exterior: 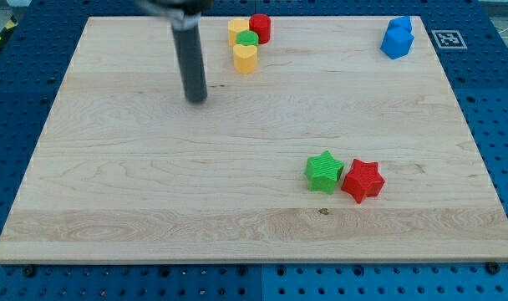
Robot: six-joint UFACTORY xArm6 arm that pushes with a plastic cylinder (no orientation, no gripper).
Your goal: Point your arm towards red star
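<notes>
The red star [363, 180] lies on the wooden board [154, 192] at the view's lower right. It touches a green star [324, 171] on its left. My tip [196, 99] stands in the upper left-middle of the board, far up and to the left of the red star. It touches no block.
A cluster sits at the view's top middle: a red cylinder [260, 28], a yellow block [238, 29], a green block [248, 39] and a yellow heart-like block [246, 58]. Two blue blocks [397, 38] sit at the top right. A marker tag [445, 38] lies beyond the board's right corner.
</notes>
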